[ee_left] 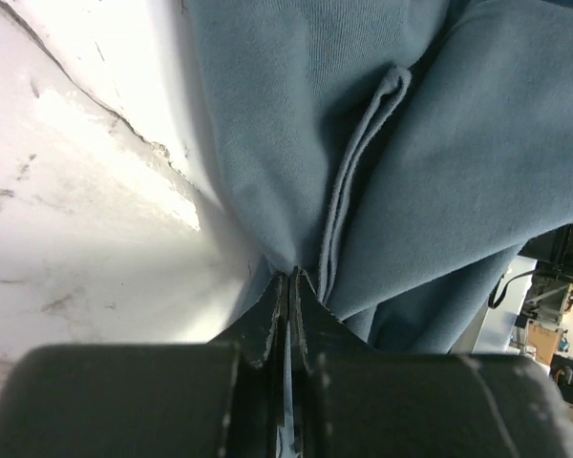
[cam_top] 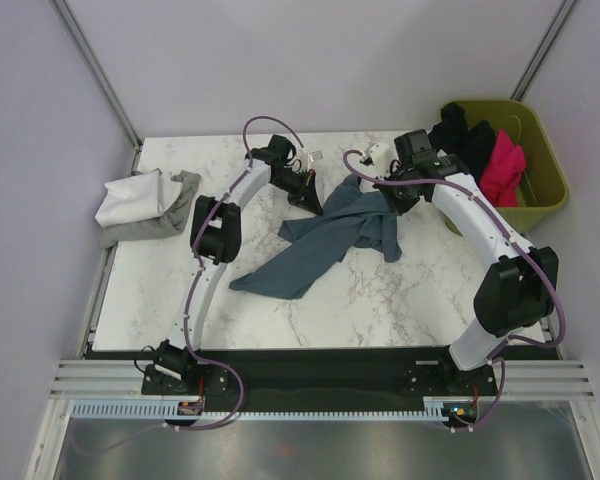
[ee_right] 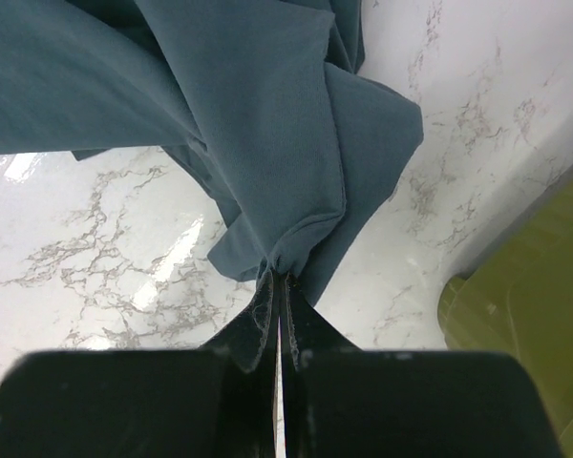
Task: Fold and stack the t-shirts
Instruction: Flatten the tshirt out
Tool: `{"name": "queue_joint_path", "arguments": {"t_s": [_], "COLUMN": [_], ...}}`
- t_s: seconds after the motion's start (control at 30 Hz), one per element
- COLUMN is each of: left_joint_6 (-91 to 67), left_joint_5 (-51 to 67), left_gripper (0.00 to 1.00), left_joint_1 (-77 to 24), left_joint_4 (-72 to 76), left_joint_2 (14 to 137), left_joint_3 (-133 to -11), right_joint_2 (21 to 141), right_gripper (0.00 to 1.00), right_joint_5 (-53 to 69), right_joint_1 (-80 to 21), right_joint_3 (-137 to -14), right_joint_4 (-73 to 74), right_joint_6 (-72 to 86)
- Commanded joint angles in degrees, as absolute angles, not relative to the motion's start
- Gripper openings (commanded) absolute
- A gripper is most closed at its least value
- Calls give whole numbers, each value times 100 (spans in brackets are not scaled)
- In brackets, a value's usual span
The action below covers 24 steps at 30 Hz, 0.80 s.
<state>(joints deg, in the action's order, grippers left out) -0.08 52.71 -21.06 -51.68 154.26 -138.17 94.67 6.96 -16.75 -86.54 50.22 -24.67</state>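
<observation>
The slate blue-grey t-shirt [cam_top: 325,240] hangs crumpled between both grippers over the middle of the marble table, its lower end trailing on the surface. My left gripper [cam_top: 308,195] is shut on its left upper edge; the left wrist view shows the cloth [ee_left: 382,143] pinched at the fingertips [ee_left: 290,277]. My right gripper [cam_top: 395,192] is shut on its right upper edge; the right wrist view shows the cloth [ee_right: 258,124] bunched at the fingertips [ee_right: 279,279]. A white t-shirt [cam_top: 130,197] lies on a grey one [cam_top: 175,210] at the table's left edge. Black [cam_top: 462,135] and magenta-pink [cam_top: 502,168] t-shirts lie in the bin.
The olive-green plastic bin [cam_top: 545,160] stands at the table's far right edge; it also shows in the right wrist view [ee_right: 525,305]. Bare marble table [cam_top: 380,300] lies in front of the hanging shirt. Walls close in behind and at both sides.
</observation>
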Motion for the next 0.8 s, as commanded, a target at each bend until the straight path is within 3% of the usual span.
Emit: {"name": "queue_joint_path", "arguments": {"t_s": [0.0, 0.17, 0.43, 0.77], "left_joint_6": [-18, 211, 702, 879], "left_joint_5": [5493, 4967, 3965, 3744], "left_gripper": [2, 2, 2, 2], "left_joint_1": [-2092, -1654, -809, -773], "left_joint_4": [-5194, -5265, -5317, -5502], "left_joint_2": [14907, 13722, 11394, 10530], "left_joint_3": [-13913, -13904, -13773, -13254], "right_joint_2": [9369, 9387, 9510, 9466], "right_gripper": [0, 0, 0, 0], "right_joint_5": [467, -525, -1063, -642], "right_joint_1": [-1670, -1582, -1485, -1477], "right_joint_3": [-8692, -9016, -9703, -10186], "right_joint_4": [4826, 4474, 4061, 3920], "right_joint_6": [-2575, -2566, -2470, -2127]}}
